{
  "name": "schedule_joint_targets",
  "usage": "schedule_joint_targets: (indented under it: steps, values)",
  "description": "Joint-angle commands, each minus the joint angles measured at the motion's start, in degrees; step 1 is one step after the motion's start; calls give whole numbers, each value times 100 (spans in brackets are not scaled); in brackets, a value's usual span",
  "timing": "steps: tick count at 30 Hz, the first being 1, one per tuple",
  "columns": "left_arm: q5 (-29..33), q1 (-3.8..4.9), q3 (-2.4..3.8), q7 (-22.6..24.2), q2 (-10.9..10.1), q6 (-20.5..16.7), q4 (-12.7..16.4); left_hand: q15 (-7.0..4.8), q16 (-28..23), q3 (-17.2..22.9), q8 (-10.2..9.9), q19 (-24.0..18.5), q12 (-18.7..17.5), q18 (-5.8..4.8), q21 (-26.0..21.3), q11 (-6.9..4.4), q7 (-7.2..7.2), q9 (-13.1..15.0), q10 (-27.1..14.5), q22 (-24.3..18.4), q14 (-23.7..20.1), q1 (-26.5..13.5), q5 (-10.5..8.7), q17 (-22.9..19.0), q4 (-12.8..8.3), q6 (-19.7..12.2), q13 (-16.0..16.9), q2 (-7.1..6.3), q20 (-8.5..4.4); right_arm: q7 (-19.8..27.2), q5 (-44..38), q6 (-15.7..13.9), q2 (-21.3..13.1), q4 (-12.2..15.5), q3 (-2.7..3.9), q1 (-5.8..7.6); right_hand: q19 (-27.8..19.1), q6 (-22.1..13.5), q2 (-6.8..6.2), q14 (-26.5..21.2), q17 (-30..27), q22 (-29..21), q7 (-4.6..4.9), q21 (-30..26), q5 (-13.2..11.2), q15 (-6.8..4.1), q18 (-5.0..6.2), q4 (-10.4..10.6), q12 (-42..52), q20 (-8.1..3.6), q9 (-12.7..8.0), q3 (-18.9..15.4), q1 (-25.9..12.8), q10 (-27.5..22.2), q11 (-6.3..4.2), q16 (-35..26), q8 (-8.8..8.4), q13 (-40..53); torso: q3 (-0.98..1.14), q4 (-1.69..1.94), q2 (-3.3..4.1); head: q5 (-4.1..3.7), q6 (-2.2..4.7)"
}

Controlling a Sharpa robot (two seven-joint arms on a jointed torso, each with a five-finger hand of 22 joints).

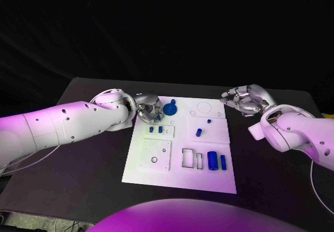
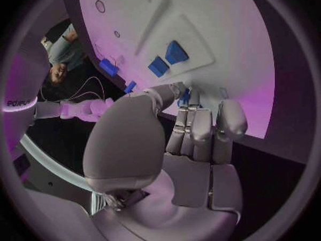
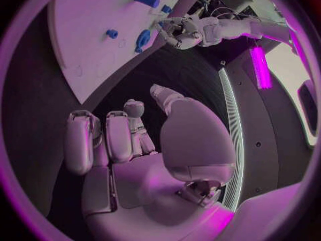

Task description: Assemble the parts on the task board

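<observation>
A: State the current step.

B: The left hand point(image 1: 147, 110) pinches a small blue part point(image 1: 158, 117) at the task board point(image 1: 179, 175), 10 o'clock corner, beside the blue gear point(image 1: 170, 108). Seating appears pending; alignment comes next.

A: The right hand point(image 1: 243, 100)?

B: Curled, empty, off-board at 2 o'clock.

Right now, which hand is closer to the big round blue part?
The left hand. It is at the board's far left corner, right beside the round blue part. The right hand is off the board, over the black table past its far right corner.
</observation>
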Motion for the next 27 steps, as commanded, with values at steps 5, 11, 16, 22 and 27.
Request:
schedule_joint_targets:
  steps: [5, 11, 16, 22, 27]
  values:
    - [34, -1, 2, -2, 13, 12, 1, 25, -57, -61, -58, -102, 169, -9, -89, 25, -12, -1, -207, -74, -106, -32, -17, -156, 8, -22, 96, -44, 12, 23, -58, 51, 4, 2, 0, -4, -43, -49, 39, 59, -4, 543, 8, -35, 35, -1, 34, 20, 1, -9, -9, -1, 9, -46, 0, -12, 20, -5, 0, 0, 2, -3, 0]
    - [34, -1, 2, -25, 8, 45, 2, 32, -46, -83, -71, -101, 288, -9, -94, 32, -17, 4, -303, -72, -115, -34, -13, -164, 13, -6, 159, -39, 22, 20, -58, 53, 1, 3, 0, -4, -43, -49, 39, 59, -4, 543, 8, -35, 35, -1, 34, 20, 1, -9, -9, -1, 9, -46, 0, -12, 20, -5, -2, 0, 1, -5, -4]
    - [34, -1, 2, -14, 5, 27, 5, 35, -39, -91, -74, -101, 347, -8, -98, 35, -18, 7, -351, -72, -117, -36, -13, -165, 17, 6, 189, -34, 25, 16, -58, 56, 1, 3, 0, -4, -43, -49, 39, 59, -4, 543, 8, -35, 35, -1, 34, 20, 1, -9, -9, -1, 9, -46, 0, -12, 20, -5, -3, 3, 1, -11, -7]
    - [47, -1, 2, 32, 8, -35, 9, -5, 46, -87, -86, -32, 732, -24, -43, -18, -27, 24, -397, -1, -42, 14, -12, -31, -1, 61, 376, 11, 0, 16, -58, 55, 5, 3, 0, -5, -43, -49, 39, 59, -4, 543, 8, -35, 35, -1, 34, 20, 1, -9, -9, -1, 9, -46, 0, -12, 20, -5, -2, 1, -1, -7, -5]
    - [90, -2, 2, 76, 5, -87, 15, -51, 175, -67, -116, 50, 1071, -47, 32, -74, -33, 32, -415, 89, 102, 35, -12, 247, -14, 71, 541, 28, -40, 14, -58, 54, 5, 1, -1, -5, -43, -50, 39, 58, -7, 543, 8, -36, 35, -1, 34, 22, 0, -9, -10, -3, 12, -48, 0, -15, 22, -7, -3, -1, 2, -4, -1]
